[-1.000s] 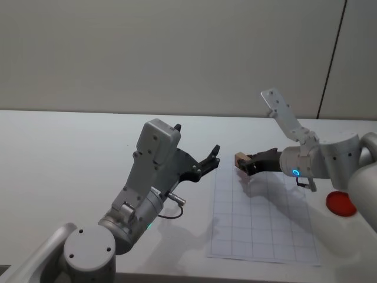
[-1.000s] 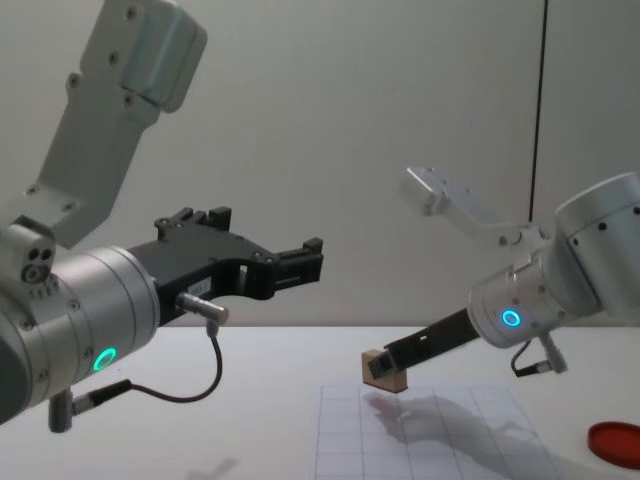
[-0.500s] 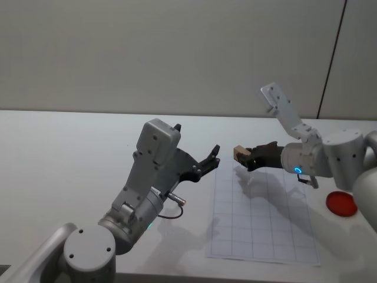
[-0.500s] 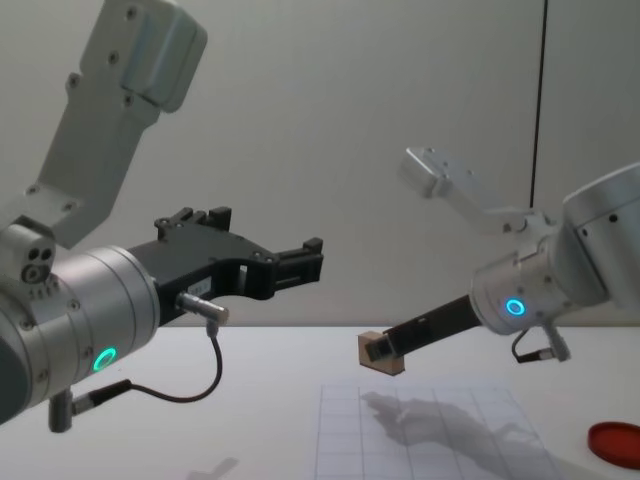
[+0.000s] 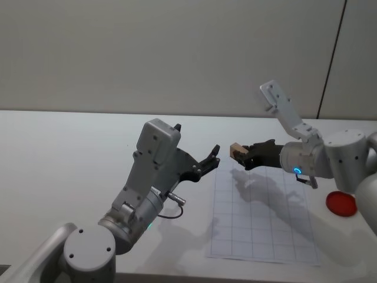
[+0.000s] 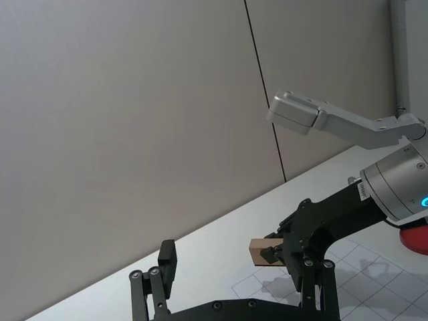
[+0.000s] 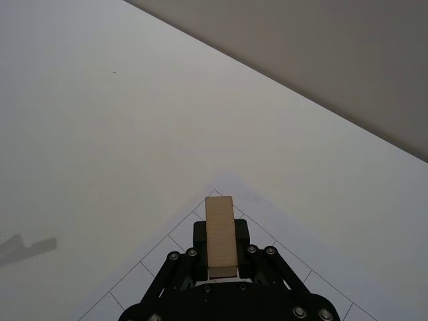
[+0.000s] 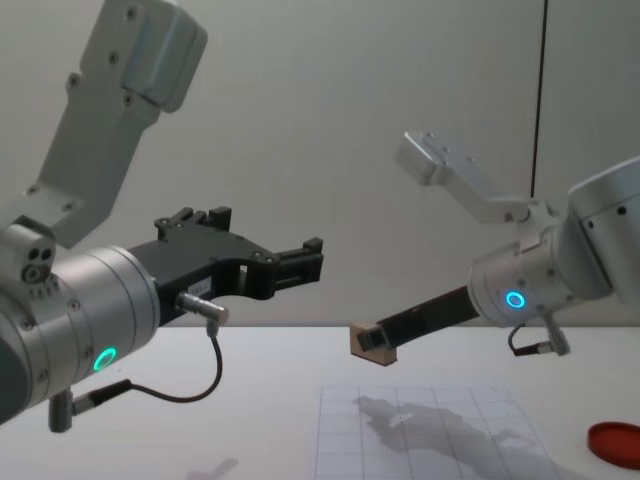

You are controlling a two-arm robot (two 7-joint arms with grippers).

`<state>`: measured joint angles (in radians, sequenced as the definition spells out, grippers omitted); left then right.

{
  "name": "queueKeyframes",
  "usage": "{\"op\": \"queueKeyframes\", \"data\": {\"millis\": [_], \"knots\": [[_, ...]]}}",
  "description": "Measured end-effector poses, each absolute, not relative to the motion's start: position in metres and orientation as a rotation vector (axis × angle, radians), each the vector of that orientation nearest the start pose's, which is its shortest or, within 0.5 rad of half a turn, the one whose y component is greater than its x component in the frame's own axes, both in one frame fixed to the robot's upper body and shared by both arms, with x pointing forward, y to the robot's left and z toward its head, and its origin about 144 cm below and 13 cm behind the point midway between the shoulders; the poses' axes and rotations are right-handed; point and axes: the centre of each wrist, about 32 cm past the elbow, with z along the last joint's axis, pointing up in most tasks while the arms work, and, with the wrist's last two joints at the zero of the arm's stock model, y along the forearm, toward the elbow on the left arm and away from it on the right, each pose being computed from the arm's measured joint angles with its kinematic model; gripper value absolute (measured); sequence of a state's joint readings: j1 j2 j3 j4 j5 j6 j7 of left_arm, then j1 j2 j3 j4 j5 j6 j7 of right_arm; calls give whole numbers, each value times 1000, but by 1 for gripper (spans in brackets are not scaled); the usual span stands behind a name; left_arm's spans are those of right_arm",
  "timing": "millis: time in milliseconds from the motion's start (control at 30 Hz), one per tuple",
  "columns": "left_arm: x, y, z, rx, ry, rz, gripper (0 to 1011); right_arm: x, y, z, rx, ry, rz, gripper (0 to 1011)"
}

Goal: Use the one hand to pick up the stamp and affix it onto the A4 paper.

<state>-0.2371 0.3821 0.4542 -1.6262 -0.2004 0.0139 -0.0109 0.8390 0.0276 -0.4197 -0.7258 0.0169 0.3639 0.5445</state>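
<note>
We see a plain white table (image 5: pixel 70 147) stretching wide across the view, most of its top bare. Toward its right side the A4 paper (image 5: pixel 265 224) lies flat on it, its faint grey grid of squares facing up and shadows falling across it. Near the paper's right edge, but apart from it, a flat red disc (image 5: pixel 341 203) rests on the tabletop.

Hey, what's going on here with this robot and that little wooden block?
The right gripper is clamped on the stamp, a small wooden block, and holds it in the air over the far edge of the A4 paper, not touching the sheet. The left gripper hangs open beside the paper, idle. A red disc lies to the paper's right.
</note>
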Motion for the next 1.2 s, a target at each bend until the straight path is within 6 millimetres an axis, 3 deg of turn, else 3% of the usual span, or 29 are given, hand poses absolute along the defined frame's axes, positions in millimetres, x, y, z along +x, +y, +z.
{"op": "queueKeyframes", "data": {"millis": [700,1200], "knots": [[492,198,1204,61,-268,1124,1002,672,-143,1238,-515,175,-780,216],[492,198,1204,61,-268,1124,1002,674,-130,1228,-535,204,-737,217]]}}
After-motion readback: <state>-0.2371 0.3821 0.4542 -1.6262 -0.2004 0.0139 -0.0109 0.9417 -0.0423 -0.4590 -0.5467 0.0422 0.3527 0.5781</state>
